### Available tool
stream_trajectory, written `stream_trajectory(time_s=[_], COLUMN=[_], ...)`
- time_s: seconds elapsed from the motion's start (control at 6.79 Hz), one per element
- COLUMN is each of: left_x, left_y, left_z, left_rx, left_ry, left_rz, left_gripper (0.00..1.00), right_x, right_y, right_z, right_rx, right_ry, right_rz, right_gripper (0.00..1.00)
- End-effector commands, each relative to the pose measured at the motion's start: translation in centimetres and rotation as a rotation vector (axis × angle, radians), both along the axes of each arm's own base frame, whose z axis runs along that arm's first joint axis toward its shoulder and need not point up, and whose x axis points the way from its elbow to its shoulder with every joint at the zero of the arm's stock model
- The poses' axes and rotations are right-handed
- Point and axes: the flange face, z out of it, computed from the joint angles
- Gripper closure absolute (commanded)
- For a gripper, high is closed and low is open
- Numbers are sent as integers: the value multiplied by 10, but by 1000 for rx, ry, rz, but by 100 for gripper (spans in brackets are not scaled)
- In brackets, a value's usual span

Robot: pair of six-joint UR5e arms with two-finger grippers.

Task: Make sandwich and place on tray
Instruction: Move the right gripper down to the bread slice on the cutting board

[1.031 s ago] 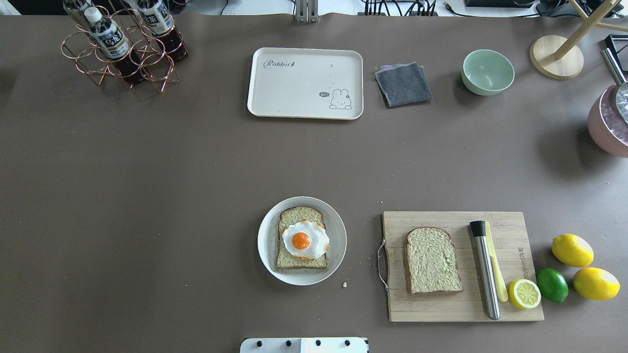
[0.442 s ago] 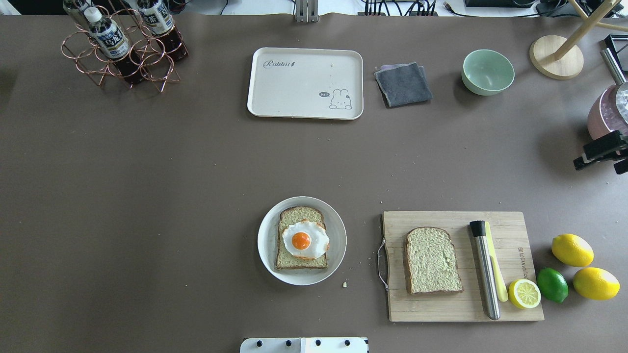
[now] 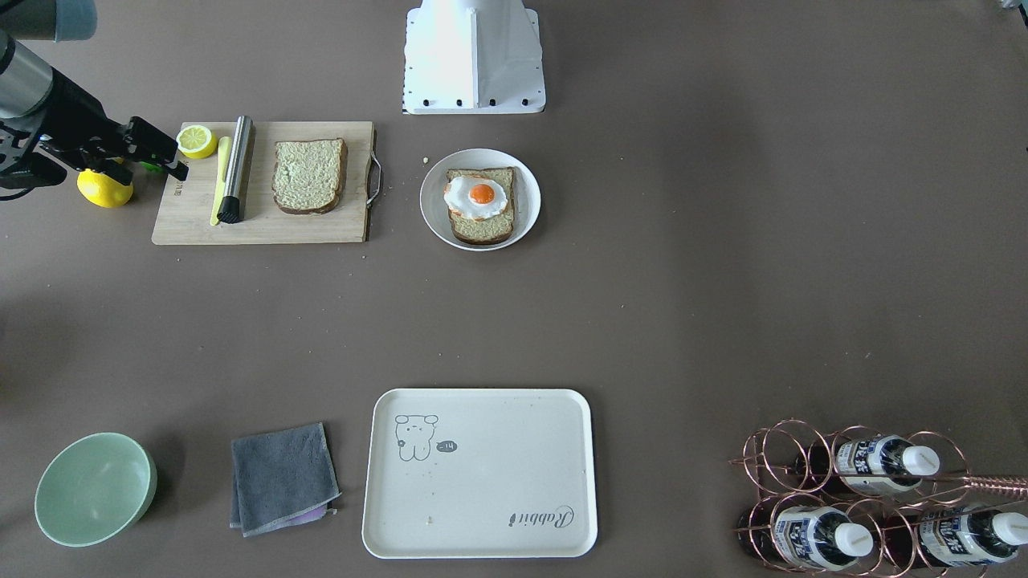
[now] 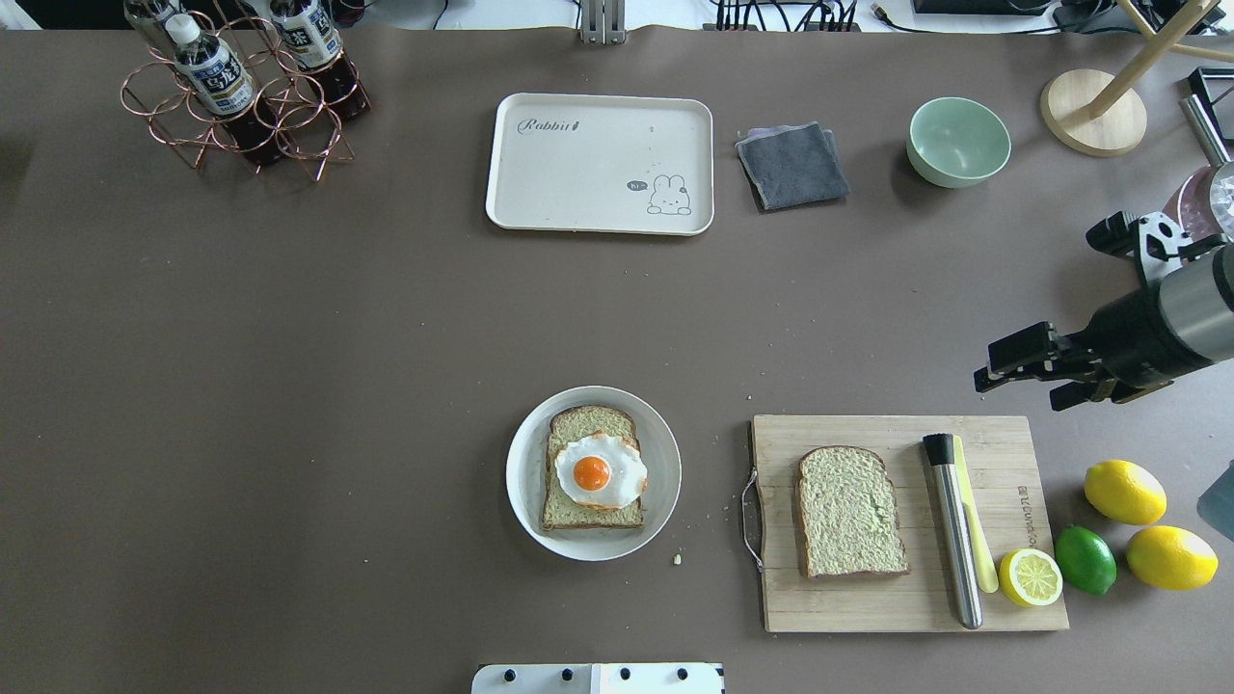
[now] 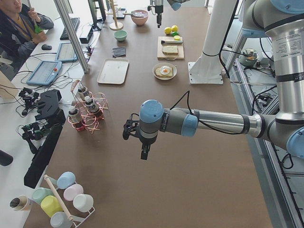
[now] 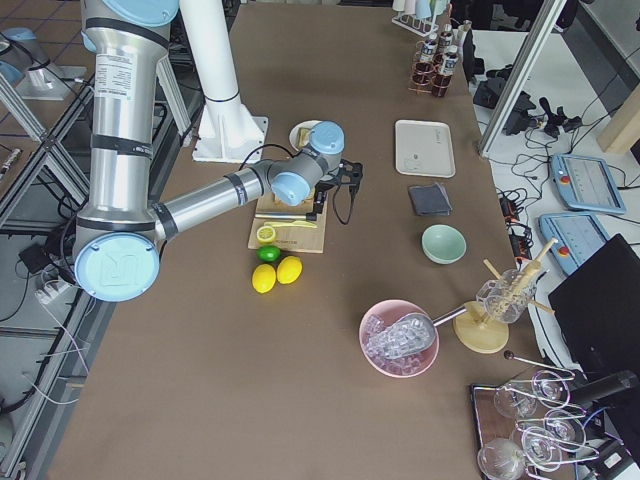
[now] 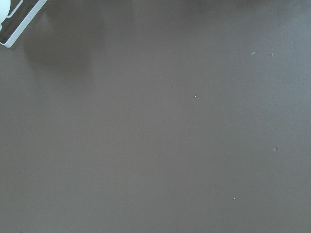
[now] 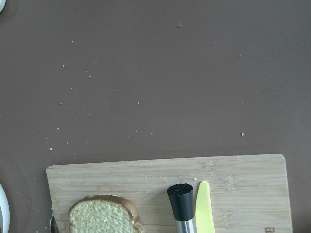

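One bread slice (image 4: 588, 422) with a fried egg (image 4: 591, 472) on top lies on a round white plate (image 4: 665, 482). A second bare slice (image 4: 850, 513) lies on the wooden cutting board (image 4: 868, 607); it also shows in the right wrist view (image 8: 104, 213). The cream tray (image 4: 598, 183) sits bare at the far middle. My right gripper (image 4: 993, 376) hovers open and empty just beyond the board's far right corner. My left gripper (image 5: 142, 149) shows only in the exterior left view, far from the food; I cannot tell if it is open or shut.
On the board lie a steel muddler (image 4: 954, 530), a yellow knife (image 4: 979, 540) and a lemon half (image 4: 1030, 576). A lime (image 4: 1085, 559) and two lemons (image 4: 1124, 492) lie right of it. A grey cloth (image 4: 792, 166), green bowl (image 4: 958, 141) and bottle rack (image 4: 241, 87) stand at the back.
My right arm has come in from the right edge and moved left toward the cutting board's far right corner. The food, plate and tray have not moved.
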Motion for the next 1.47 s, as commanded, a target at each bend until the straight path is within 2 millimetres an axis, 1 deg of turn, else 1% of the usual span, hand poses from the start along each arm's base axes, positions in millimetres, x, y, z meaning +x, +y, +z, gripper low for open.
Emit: stream_trajectory(time_s=[0.0, 0.29, 0.44, 0.59, 0.74, 0.88, 1.03, 1.33], left_x=[3, 6, 6, 6, 7, 6, 7, 7], left_y=[-1, 0, 0, 0, 0, 0, 0, -1], left_z=[-5, -9, -12, -14, -14, -14, -14, -14], left_rx=[19, 4, 11, 14, 14, 14, 14, 15], left_ry=[1, 6, 6, 6, 6, 6, 6, 6], left_rz=[8, -4, -3, -4, -3, -4, -3, -3], left_gripper=[2, 2, 2, 2, 2, 2, 2, 2], right_x=[-62, -90, -96, -110, -121, -138, -144, -144], right_y=[36, 59, 64, 70, 70, 76, 75, 76], right_z=[1, -3, 2, 5, 0, 3, 5, 14], right_rx=[54, 82, 111, 92, 66, 86, 85, 87], right_ry=[47, 40, 46, 64, 63, 79, 78, 55], right_rz=[-34, -92, -82, -63, -34, -34, -37, -39], right_gripper=[0, 0, 0, 1, 11, 13, 15, 16])
